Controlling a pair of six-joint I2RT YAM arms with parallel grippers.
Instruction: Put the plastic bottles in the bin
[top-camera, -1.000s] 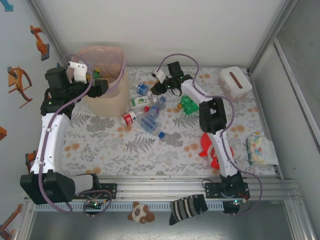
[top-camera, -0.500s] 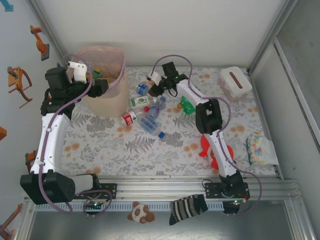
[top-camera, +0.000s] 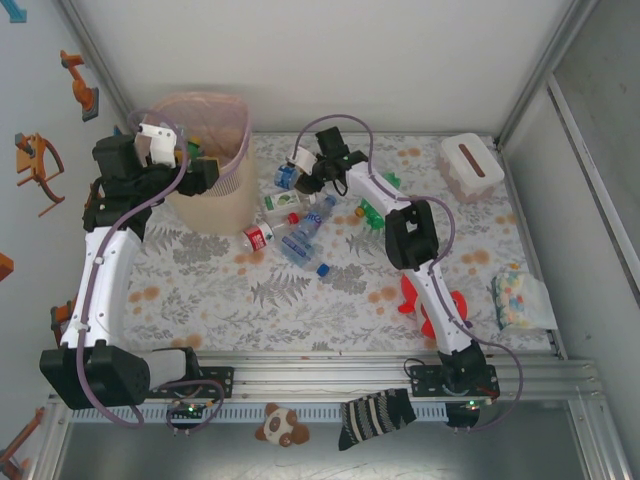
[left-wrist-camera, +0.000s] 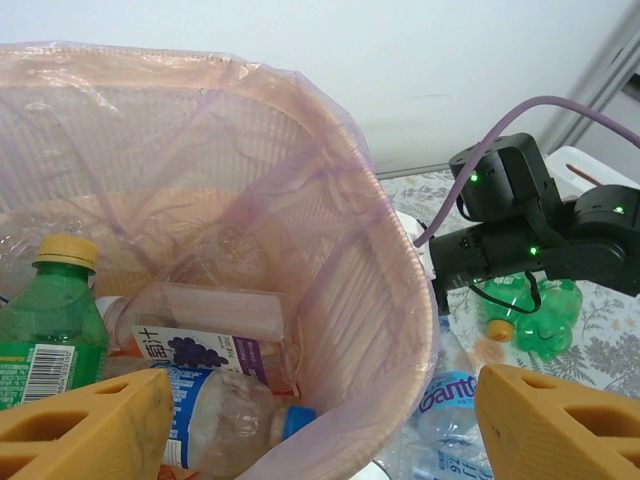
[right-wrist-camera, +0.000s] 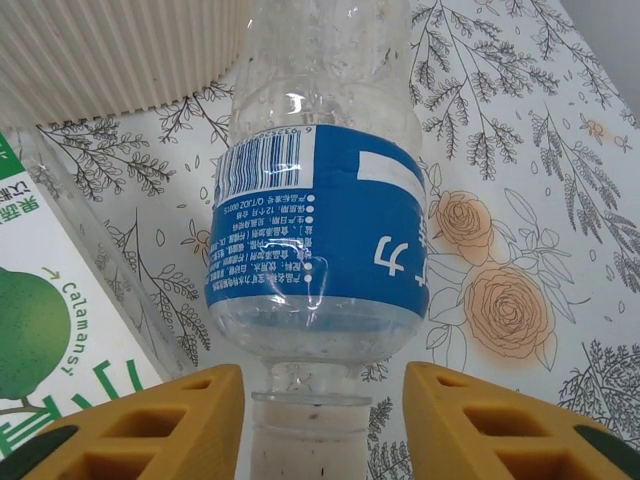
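**Bottle neck flanked by narrowed right fingers, just right of bin**

Tall beige tapered plastic bin (top-camera: 212, 205) with pinkish translucent liner, at far left of flowered tablecloth (top-camera: 300, 300). Inside bin: green plastic bottle with yellow cap (left-wrist-camera: 50, 320), clear bottle with grape-printed label (left-wrist-camera: 185, 352), more clear plastic beneath. Left gripper (left-wrist-camera: 322, 425) above bin's mouth, yellow fingers (left-wrist-camera: 90, 425) spread wide, nothing between.

Just right of bin, on its side on the cloth: clear plastic bottle with blue label (right-wrist-camera: 320, 270), base toward bin's ribbed wall. Right gripper (right-wrist-camera: 325, 425) at this bottle's neck, yellow fingers (right-wrist-camera: 150, 425) drawn narrow, one on each side of neck and close to it. Mere closeness, not a firm grip.

More bottles in a loose cluster right of bin, toward the arm bases:
- bottle with green-and-white label (top-camera: 282, 202), touching or just beside the blue-labelled one
- clear bottle with red cap (top-camera: 258, 238), close to bin's foot
- crumpled clear bottle with pale blue label (top-camera: 305, 232)
- clear bottle with blue cap (top-camera: 323, 268), nearest the bases

Crumpled green bottle (top-camera: 372, 212) farther right of bin, beyond the right arm's forearm.
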